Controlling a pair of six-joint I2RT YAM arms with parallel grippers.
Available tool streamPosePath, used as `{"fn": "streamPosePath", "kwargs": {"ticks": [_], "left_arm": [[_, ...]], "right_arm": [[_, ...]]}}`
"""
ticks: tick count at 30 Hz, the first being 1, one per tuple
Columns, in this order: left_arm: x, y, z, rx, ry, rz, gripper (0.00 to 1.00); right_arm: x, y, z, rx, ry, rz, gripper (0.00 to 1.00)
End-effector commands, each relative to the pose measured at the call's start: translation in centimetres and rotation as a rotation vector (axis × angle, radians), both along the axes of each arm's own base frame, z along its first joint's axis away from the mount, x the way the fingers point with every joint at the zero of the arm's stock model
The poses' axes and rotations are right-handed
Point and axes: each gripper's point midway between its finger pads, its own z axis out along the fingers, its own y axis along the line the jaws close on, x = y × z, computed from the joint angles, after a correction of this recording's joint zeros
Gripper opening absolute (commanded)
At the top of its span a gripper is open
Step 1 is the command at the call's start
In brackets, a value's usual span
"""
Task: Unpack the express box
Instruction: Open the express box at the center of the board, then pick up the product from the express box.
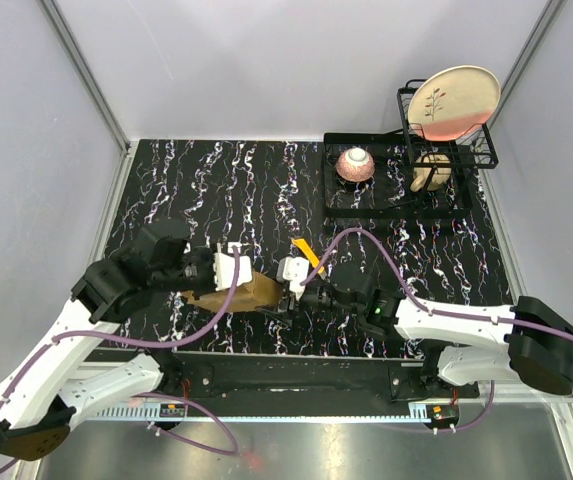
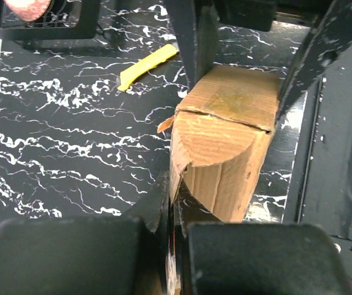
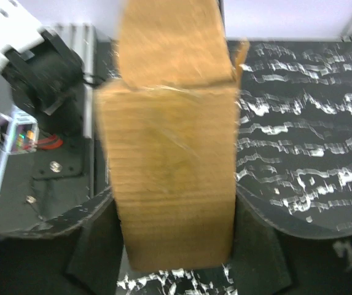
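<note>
Tabletop (image 1: 206,190), black with white veining, fills cell; pale grey walls (image 1: 266,60) close three sides, metal posts at far corners. We find express box (image 1: 238,294) near front edge, between both arms. Right gripper (image 3: 174,209) clamps box across its width, fingers against both sides. Left gripper (image 2: 174,230) pinched tight, thin cardboard edge of box between its pads. Yellow utility knife (image 1: 308,252) lies just beyond. Black wire rack (image 1: 406,208), far right, holds plate (image 1: 454,100); pink bowl (image 1: 355,164) sits within.
</note>
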Motion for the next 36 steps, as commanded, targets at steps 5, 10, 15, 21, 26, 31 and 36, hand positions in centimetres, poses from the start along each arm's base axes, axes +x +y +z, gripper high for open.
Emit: {"fn": "streamPosePath", "kwargs": {"ticks": [5,10,15,21,26,31,36], "left_arm": [[-1.1,-1.3,3.0,-0.041,0.065,-0.074,0.00],[2.2,-0.9,-0.2,0.066,0.121,0.094,0.00],[8.1,1.5,-5.0,0.251,0.076,0.406,0.00],[10.4,1.2,-7.8,0.313,0.132,0.518,0.00],[11.0,0.5,-9.5,0.352,0.204,0.565,0.00],[10.9,-0.6,-9.3,0.310,0.245,0.548,0.00],[10.4,-2.3,-8.8,0.265,0.342,0.515,0.00]], "right_arm": [[6.8,-3.1,-6.4,-0.216,0.034,-0.429,0.84],[9.6,-4.4,-9.0,-0.310,0.126,-0.650,0.96],[10.0,-6.1,-7.6,-0.230,0.200,-0.766,0.97],[7.8,-8.0,-3.4,0.029,0.316,-0.724,0.84],[4.0,-6.8,-2.1,0.198,0.353,-0.522,0.64],[2.1,-3.0,-3.4,0.090,0.282,-0.363,0.61],[1.9,-0.1,-3.4,0.040,0.201,-0.307,0.64]]}}
